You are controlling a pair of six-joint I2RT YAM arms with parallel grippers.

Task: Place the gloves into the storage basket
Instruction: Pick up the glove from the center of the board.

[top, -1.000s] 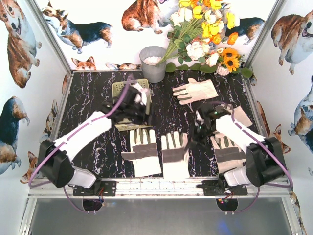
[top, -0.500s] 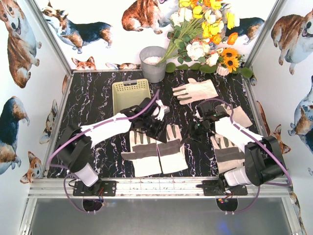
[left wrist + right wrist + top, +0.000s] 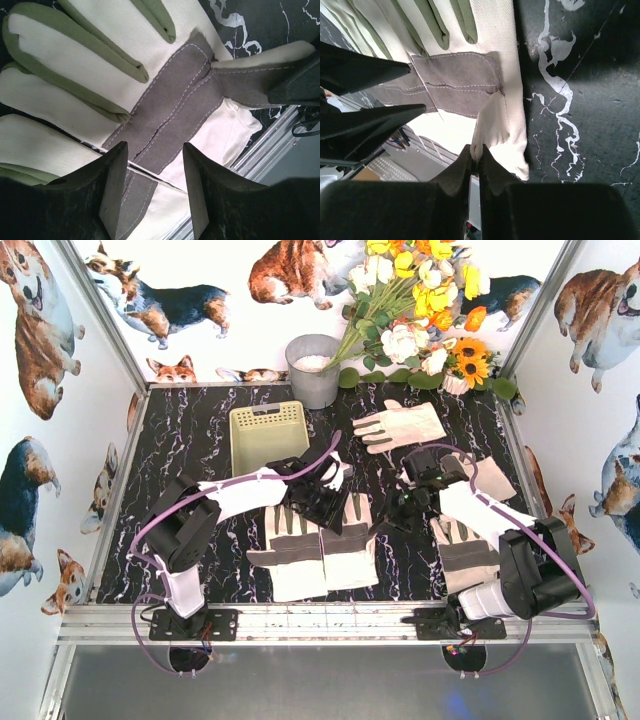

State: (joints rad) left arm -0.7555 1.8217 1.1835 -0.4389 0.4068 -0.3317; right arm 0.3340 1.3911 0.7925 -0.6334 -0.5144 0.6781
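Five gloves (image 3: 400, 425) lie out on the black marbled worktop (image 3: 190, 440), and none of them is in the storage basket (image 3: 262, 440). It sits towards the back left, just in front of the grey bucket (image 3: 313, 370) and beside the bunch of flowers (image 3: 415, 300). One glove lies flat at the back, right of the basket. Two are over on the right, partly under the right arm. The other two sit side by side at the near edge, touching each other.

Both arms reach to the middle glove (image 3: 352, 555), the right-hand one of that near pair. The left tool (image 3: 155, 147) is down over its palm with the jaws standing partway apart, astride the grey patch (the cream fingers with their greenish edges fan out beyond it). From where I stand I cannot tell whether the pads are nipping the fabric or only resting on it.

The right tool (image 3: 476, 150) is at the same glove's right edge with its jaws closed tight on a raised fold of cream cloth, just beside the grey patch. The two tools are near each other; the left one's dark fingers show at the edge of the right wrist view.
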